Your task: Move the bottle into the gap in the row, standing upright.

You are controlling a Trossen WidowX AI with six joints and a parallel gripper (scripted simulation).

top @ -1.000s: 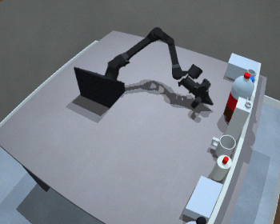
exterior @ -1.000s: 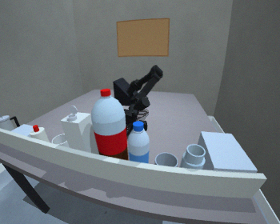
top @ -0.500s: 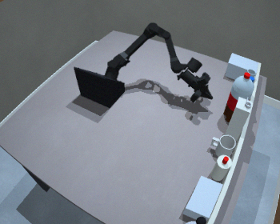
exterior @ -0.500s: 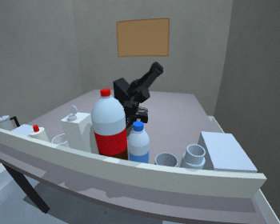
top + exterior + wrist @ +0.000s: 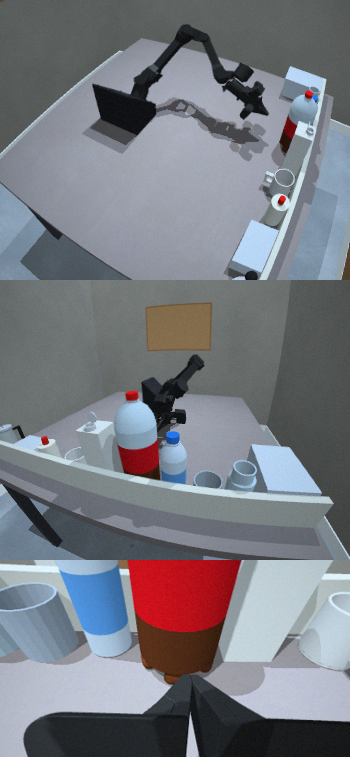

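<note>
Large bottle upright in the row, gripper closed and empty

Bottle: 1 large bottle point(image 5: 303, 111) point(image 5: 137, 440) point(image 5: 182, 608), red cap, red label, dark brown lower part, stands upright in the row along the pale ledge point(image 5: 286, 220) point(image 5: 175, 492) point(image 5: 26, 573). Its neighbours are 1 small blue-capped bottle point(image 5: 173, 460) point(image 5: 98, 604) on one side and 1 white carton point(image 5: 298, 145) point(image 5: 97, 442) point(image 5: 273, 613) on the other; both upright.

Gripper point(image 5: 267, 114) point(image 5: 189, 681): fingers shut together, nothing between them. In the wrist view the tips overlap the foot of the large bottle; contact cannot be told. From the top, the gripper is on the open-table side of the row, apart from the bottle's upper part.

Rest of row: beyond the carton, 1 white mug point(image 5: 282, 181) point(image 5: 75, 455) point(image 5: 331, 632), then 1 white red-capped bottle point(image 5: 277, 210) point(image 5: 48, 447) and 1 pale box point(image 5: 254, 246). Past the small bottle, 1 grey cup point(image 5: 207, 479) point(image 5: 40, 622).
</note>
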